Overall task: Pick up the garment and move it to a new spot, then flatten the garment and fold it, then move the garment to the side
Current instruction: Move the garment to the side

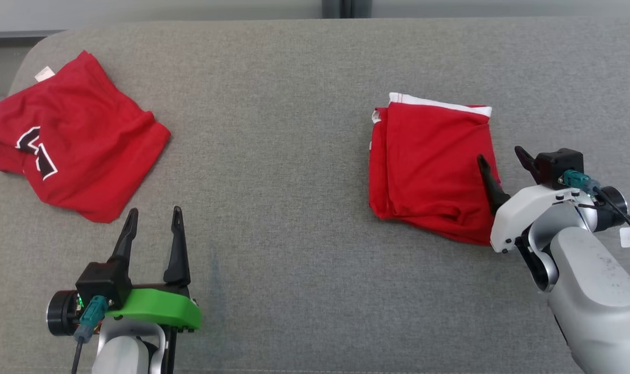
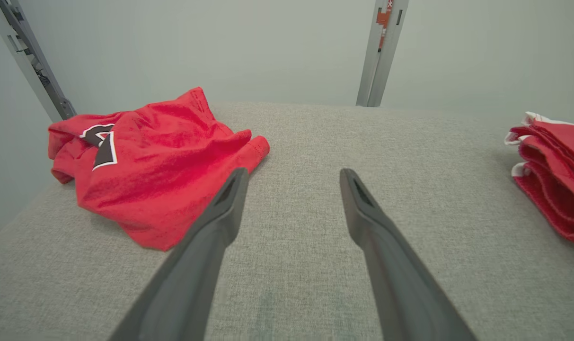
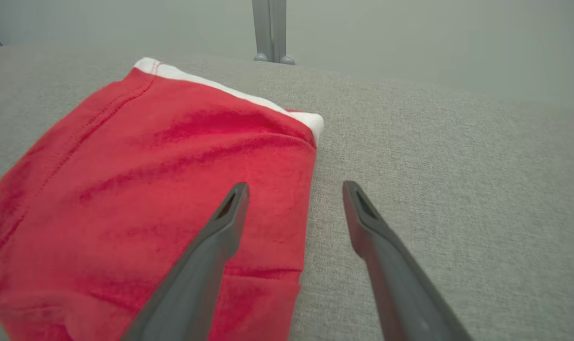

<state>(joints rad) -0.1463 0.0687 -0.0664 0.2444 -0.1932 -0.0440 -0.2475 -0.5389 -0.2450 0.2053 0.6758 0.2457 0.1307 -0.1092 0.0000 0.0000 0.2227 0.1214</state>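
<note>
folded red white-trimmed garment [image 1: 429,166]: flat on grey fabric tabletop [image 1: 294,156], my right; I judge it parked aside.
right hand [image 1: 499,154]: fingers apart, straddling its edge, holding nothing.
left hand [image 1: 155,210]: apart, empty, poised near crumpled red printed garment [image 1: 81,145].

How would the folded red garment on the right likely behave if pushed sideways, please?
The folded red garment is soft, wrinkled, layered cloth, so it would probably bunch rather than slide whole. The woven grey surface likely adds drag.
</note>
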